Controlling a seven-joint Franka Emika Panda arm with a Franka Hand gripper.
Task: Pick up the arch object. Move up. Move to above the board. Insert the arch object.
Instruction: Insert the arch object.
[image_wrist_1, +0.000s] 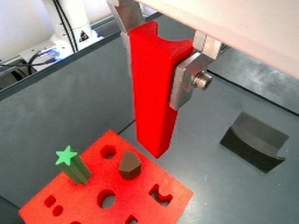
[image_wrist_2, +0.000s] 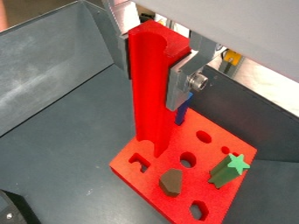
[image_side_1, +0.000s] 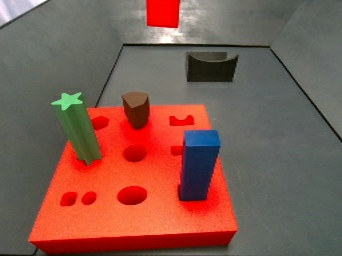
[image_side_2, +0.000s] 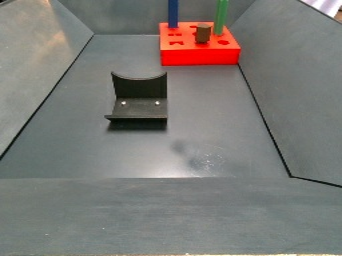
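Gripper (image_wrist_1: 163, 54) clamps arch object (image_wrist_1: 155, 87) (upright) | above board (image_wrist_1: 70, 206) | grey floor (image_side_2: 201, 140)

No text, label, brand, number or sign can be read in any of the views, except a warning triangle on the white robot base. The board (image_side_1: 134, 200) has only plain holes in its red top, with no writing. The arch object (image_wrist_1: 152, 83), which is held between the fingers of the hand (image_wrist_1: 162, 54), is red all over, with no mark. The dark fixture (image_side_2: 138, 98) has no letters either. The grey floor (image_side_2: 174, 150) and the walls around it are plain.
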